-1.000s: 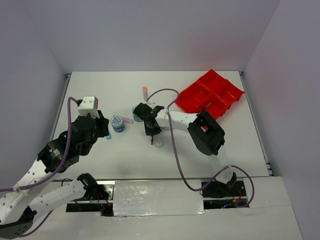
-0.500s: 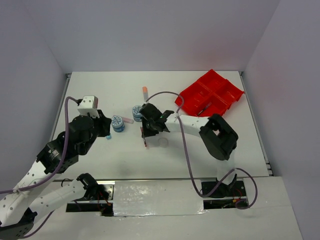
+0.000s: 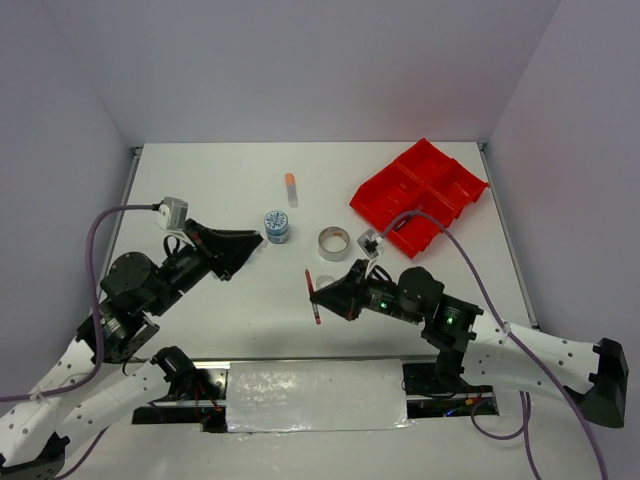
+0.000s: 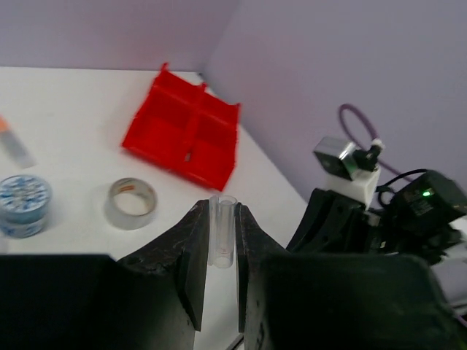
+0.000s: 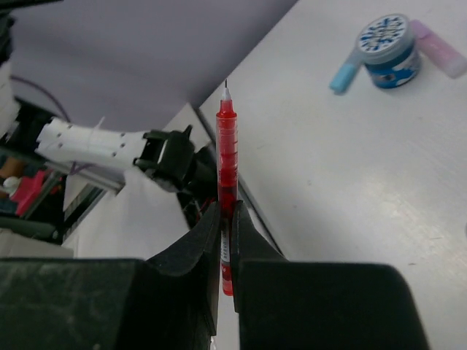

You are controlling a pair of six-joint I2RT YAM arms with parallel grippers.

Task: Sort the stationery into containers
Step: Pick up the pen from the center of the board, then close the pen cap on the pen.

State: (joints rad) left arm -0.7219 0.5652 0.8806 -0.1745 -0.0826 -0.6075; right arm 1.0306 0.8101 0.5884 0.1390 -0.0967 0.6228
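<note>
Right hand (image 5: 226, 213), nearest the bases: pinched shut on a red pen (image 5: 226, 157), gripped low on the barrel, fine tip pointing out past the fingertips. Top view: pen held up off the table (image 3: 200, 180), front of centre, slightly tilted.

Left hand (image 4: 221, 215), front left, raised: closed to a narrow gap on a small clear tape ring (image 4: 222, 237), edge-on and upright between the fingers.

Mid-table: round tub (image 3: 275, 225), blue-white lid, standing. Silvery tape roll (image 3: 332, 240) lies flat near its right, apart from it.

Right wrist view: a blue-white lidded tub (image 5: 387, 45) with a light blue tube (image 5: 341, 77) touching one side and a pink tube (image 5: 438, 55) against the other. Not the same tub.

Farther: orange-capped tube (image 3: 291, 187), lying alone.

Far right corner: red tray (image 3: 390, 175), set askew, divided into compartments.
</note>
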